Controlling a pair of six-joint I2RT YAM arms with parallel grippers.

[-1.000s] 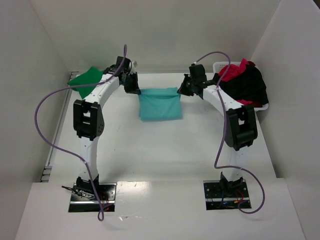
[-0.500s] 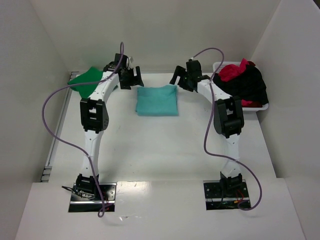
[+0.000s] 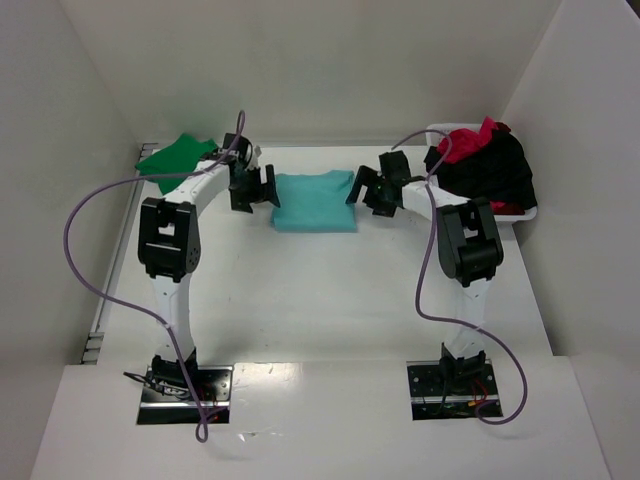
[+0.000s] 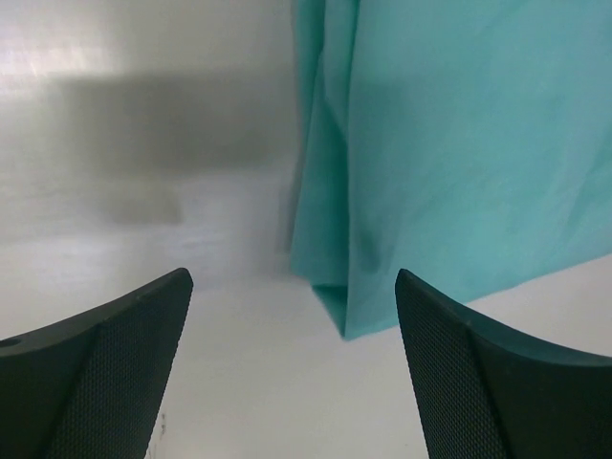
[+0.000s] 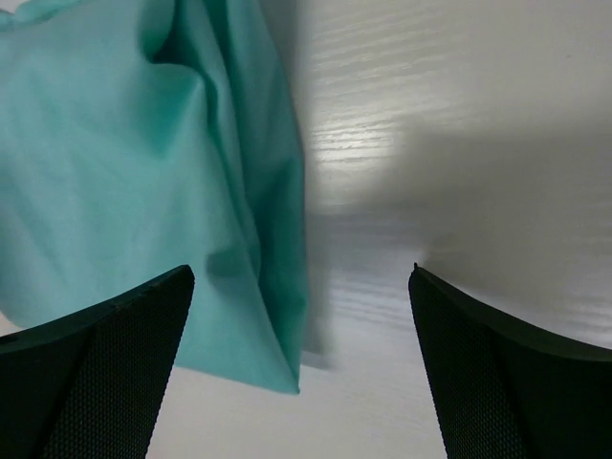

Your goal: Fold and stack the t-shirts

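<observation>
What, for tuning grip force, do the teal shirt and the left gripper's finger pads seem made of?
The teal t-shirt looks like thin, matte cotton-like cloth: it lies in soft folds and creases without shine. The left gripper's finger pads look like dark plastic or rubber, which I cannot tell, with a fine mesh-like dotted texture.

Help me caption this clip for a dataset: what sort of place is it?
Probably a robot-lab test cell: bare white panel walls around a white table, a folded teal cotton t-shirt, a white plastic basket of red and black clothes.
</observation>
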